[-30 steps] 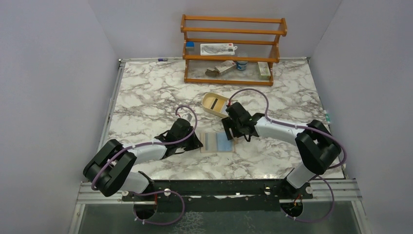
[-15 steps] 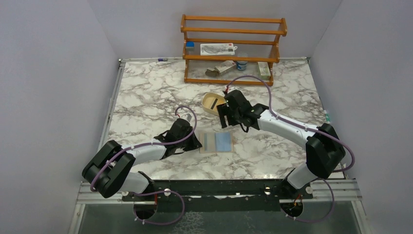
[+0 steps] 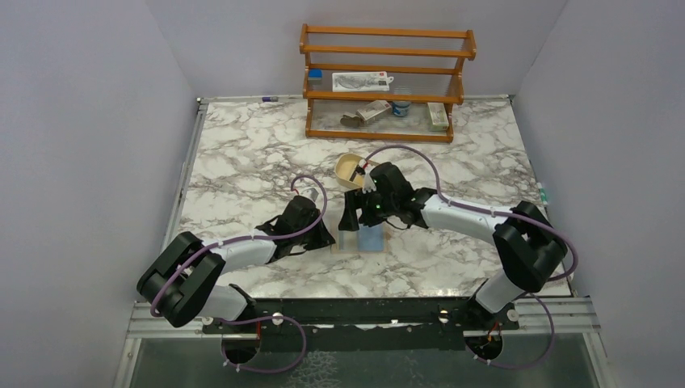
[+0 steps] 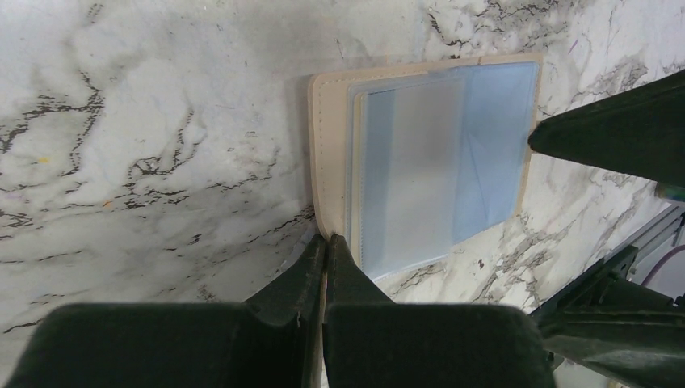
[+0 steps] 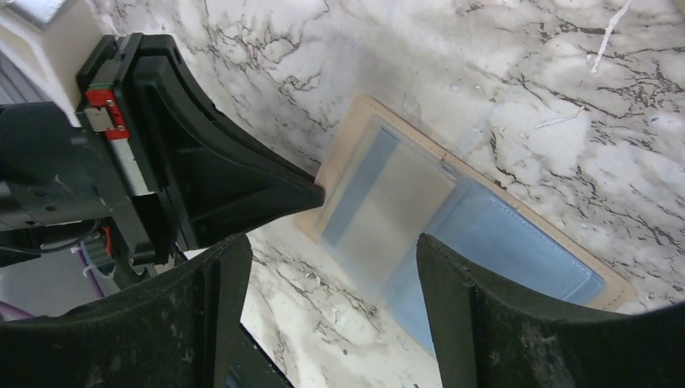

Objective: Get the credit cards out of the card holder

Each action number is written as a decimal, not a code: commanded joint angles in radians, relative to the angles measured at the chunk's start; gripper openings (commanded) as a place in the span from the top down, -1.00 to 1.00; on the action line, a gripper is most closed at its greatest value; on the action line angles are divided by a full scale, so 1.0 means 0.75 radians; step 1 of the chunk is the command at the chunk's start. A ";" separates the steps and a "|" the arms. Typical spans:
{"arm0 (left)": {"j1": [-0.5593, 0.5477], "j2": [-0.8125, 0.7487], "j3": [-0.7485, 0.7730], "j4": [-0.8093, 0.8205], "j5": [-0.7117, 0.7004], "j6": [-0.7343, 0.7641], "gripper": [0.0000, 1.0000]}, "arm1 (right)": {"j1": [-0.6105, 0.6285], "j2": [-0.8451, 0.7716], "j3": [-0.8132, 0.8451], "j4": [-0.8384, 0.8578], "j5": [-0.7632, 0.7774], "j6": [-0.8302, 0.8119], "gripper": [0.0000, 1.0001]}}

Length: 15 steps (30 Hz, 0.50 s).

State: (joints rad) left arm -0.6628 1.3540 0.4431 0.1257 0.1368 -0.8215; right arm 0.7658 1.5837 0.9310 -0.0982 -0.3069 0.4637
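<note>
1. Marble table [image 3: 258, 153] carries the open holder [image 5: 517, 242], flat beneath my right gripper [image 5: 331, 242], jaws spread.
2. Grey card [image 5: 384, 202] lies sleeved between them.
3. Left gripper [image 4: 325, 250], jaws pressed together, meets the holder's edge.

The top view looks down from high behind the near edge over the whole worktop [image 3: 266, 153]; each wrist view (very close, angled downward) shares the open card holder [image 4: 329, 153].
</note>
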 commanded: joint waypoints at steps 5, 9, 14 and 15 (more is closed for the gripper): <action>0.000 0.030 0.009 -0.033 -0.050 0.022 1.00 | 0.129 0.133 0.240 -0.201 0.355 -0.131 -0.58; 0.001 0.023 0.011 -0.033 -0.052 0.024 1.00 | 0.152 0.207 0.307 -0.267 0.462 -0.154 -0.58; 0.000 0.009 0.003 -0.049 -0.058 0.029 1.00 | 0.168 0.282 0.335 -0.314 0.541 -0.151 -0.58; 0.001 0.007 0.001 -0.048 -0.058 0.030 1.00 | 0.169 0.292 0.336 -0.317 0.548 -0.149 -0.58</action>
State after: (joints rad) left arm -0.6628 1.3579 0.4442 0.1307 0.1364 -0.8215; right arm 0.8841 1.7573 1.1633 -0.2600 0.0036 0.3679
